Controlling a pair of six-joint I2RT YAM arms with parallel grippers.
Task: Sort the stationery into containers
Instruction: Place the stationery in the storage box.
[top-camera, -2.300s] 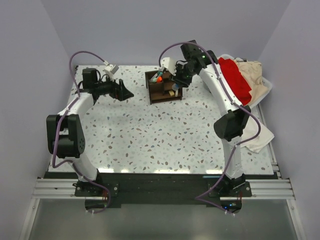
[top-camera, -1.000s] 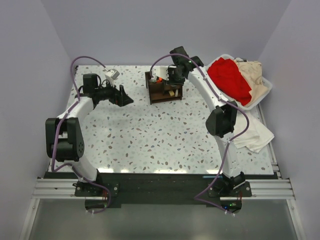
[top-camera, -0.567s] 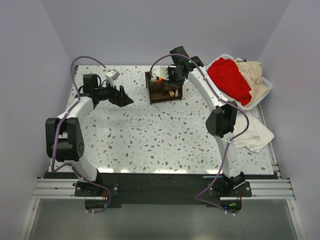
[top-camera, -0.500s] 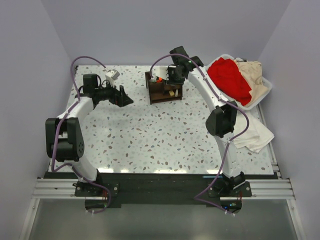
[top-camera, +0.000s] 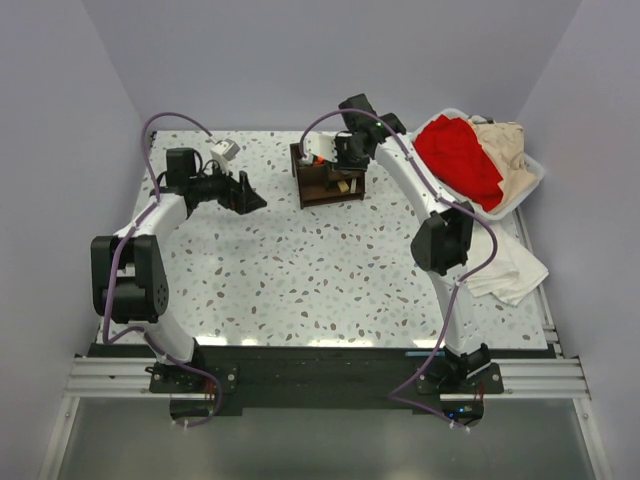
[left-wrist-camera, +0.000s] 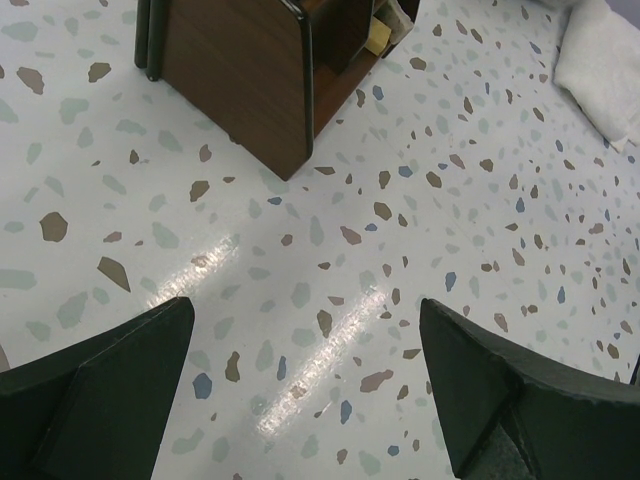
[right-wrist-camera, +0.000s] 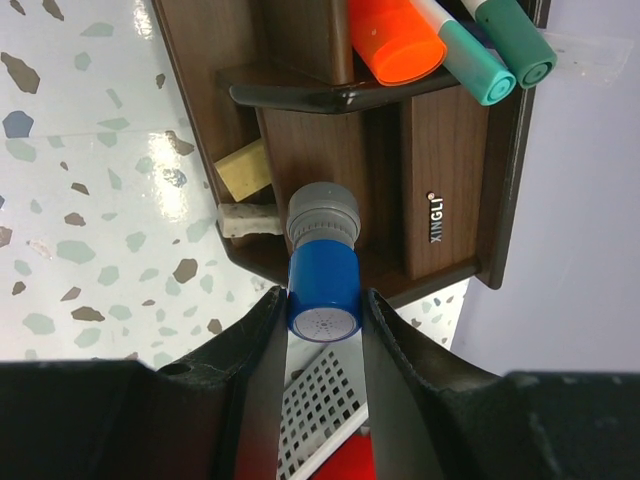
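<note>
Right, the right gripper is over the organiser, clenched on the stubby blue-grey cylinder, one finger on each side of its blue body. The cylinder's grey end points at the organiser, close to the cubby holding the tan eraser. Whether it touches the wood, I cannot tell. Up in the organiser's taller compartment stand an orange cap and two teal-tipped markers, close together. The left gripper hangs off to the organiser's left, near it but apart, fingers spread wide and grasping nothing, only speckled table between them. Right of the organiser sits the white basket, and a white cloth lies nearer the arm bases.
</note>
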